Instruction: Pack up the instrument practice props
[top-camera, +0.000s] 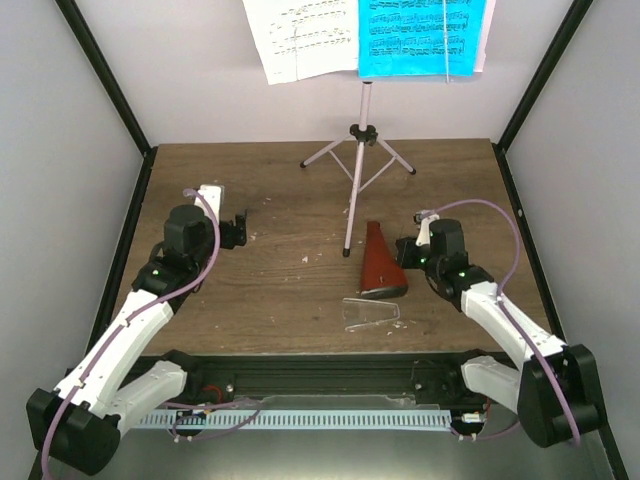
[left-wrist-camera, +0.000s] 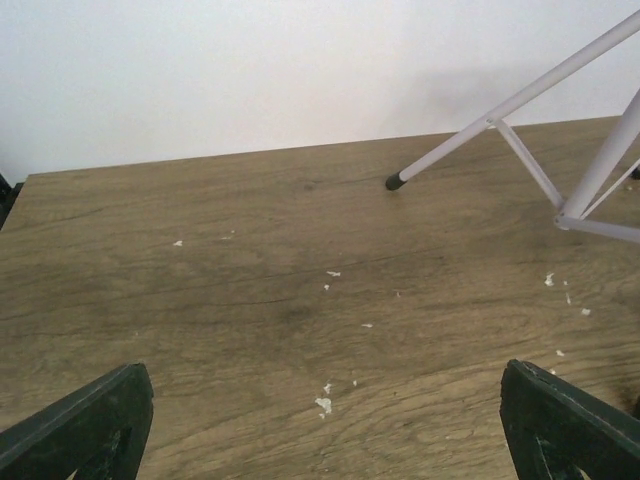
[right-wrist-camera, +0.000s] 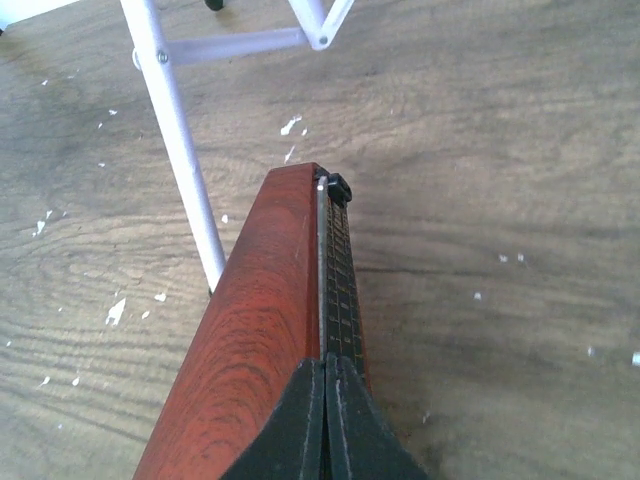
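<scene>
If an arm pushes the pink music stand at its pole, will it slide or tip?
Probably tips: the music stand is tall on thin legs, with sheets loaded high. Its slim tubes suggest it is light, so it may skid.

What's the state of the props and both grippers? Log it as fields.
music stand: upright at rear of table
sheets: white sheet and cyan sheet on its desk
metronome: on table by stand's near leg, uncovered
clear cover: on table, before metronome's base
left gripper: open, empty
right gripper: shut, tips at metronome
</scene>
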